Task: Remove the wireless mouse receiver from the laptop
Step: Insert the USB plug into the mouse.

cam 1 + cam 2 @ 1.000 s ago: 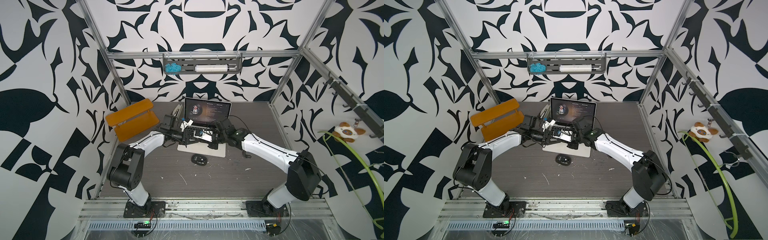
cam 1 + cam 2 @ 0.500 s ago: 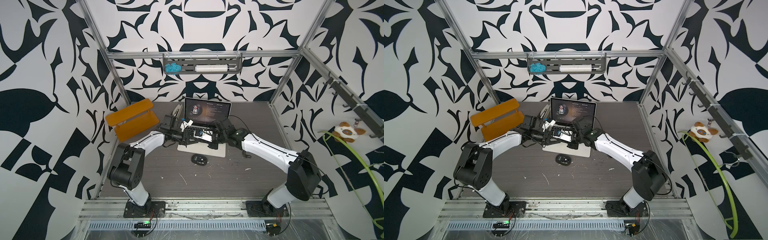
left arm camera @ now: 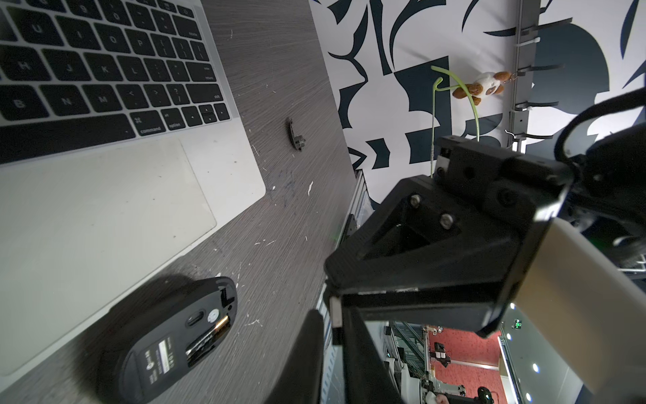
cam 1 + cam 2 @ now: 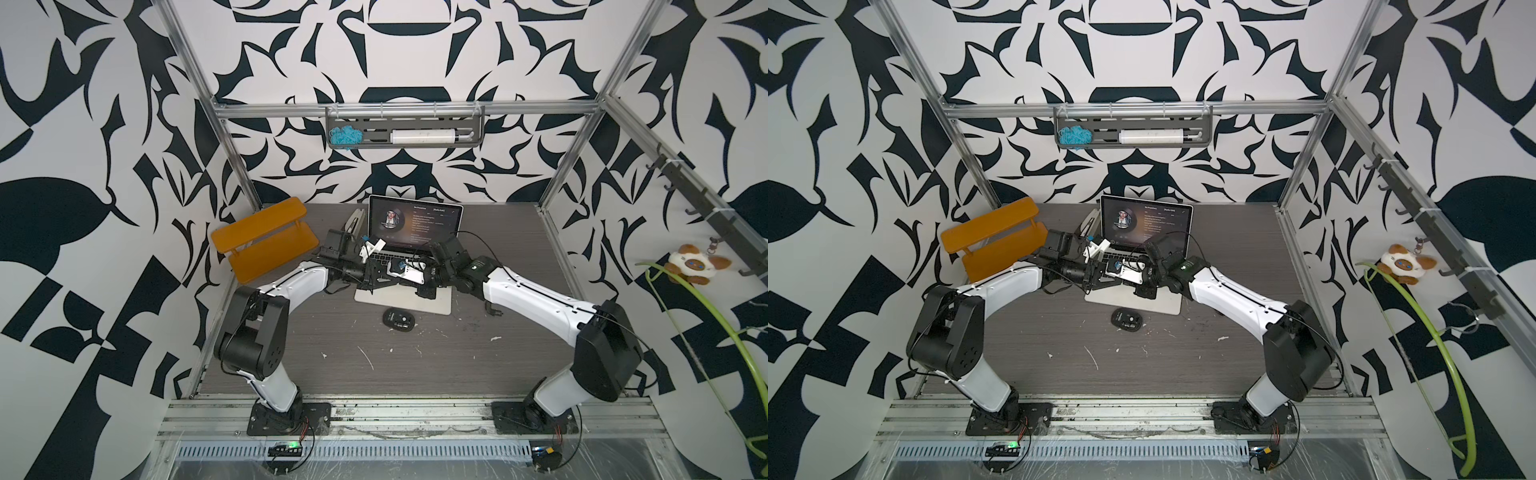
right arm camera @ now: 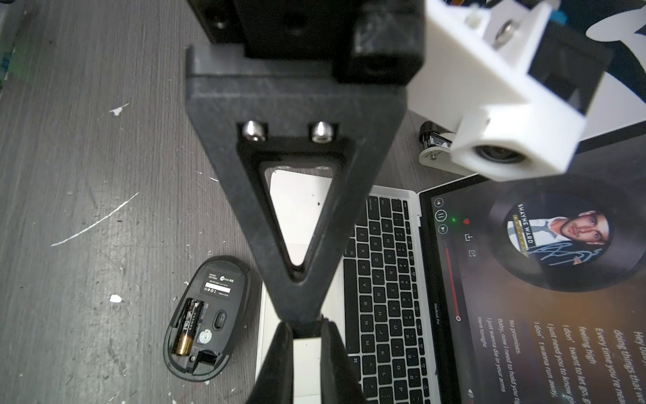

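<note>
Narrowing over the last second: left gripper [image 3: 332, 309], jaws now almost together, contents too hidden to tell; arms otherwise unmoved. Right gripper [image 5: 306, 327]: likewise near-closed, tip to tip with it above the laptop [image 4: 399, 301]. Wireless mouse receiver [image 3: 295, 134]: apparently already unplugged, held in the right gripper's tips above the laptop, being passed to the left gripper.
</note>
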### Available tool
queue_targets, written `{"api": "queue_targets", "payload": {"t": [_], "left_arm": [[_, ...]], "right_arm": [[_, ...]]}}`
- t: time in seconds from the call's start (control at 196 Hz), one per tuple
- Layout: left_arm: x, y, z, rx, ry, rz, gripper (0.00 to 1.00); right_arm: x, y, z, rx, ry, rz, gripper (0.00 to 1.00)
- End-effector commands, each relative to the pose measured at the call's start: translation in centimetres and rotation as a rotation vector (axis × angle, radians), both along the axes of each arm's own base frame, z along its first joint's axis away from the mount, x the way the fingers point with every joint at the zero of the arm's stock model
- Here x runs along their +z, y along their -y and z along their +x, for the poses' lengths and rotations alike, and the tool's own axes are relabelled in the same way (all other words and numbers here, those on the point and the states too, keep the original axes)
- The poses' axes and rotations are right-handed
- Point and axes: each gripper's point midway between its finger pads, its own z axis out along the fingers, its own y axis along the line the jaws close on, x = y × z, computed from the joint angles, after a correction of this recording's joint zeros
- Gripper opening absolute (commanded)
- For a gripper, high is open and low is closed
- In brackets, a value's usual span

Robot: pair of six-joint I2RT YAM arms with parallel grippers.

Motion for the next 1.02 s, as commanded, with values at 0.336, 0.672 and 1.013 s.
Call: {"api": "queue_targets", "payload": {"t": [0.336, 0.672, 1.013], "left_arm": [[0.5, -0.2, 0.0, -0.006, 0.042, -0.017, 0.03], [2.0, -2.7, 1.4, 0.08, 0.07, -0.027, 0.04], [6.4, -2.9, -0.3, 0.061, 0.179, -0.11, 0.04]], "right_arm": [[2.3, -0.7, 0.2, -0.015, 0.036, 0.085, 0.38], [7.5, 5.9, 4.0, -0.48, -0.206, 0.57, 0.62], [11.2, 3.8, 2.4, -0.424, -0.989, 0.915, 0.64]]}}
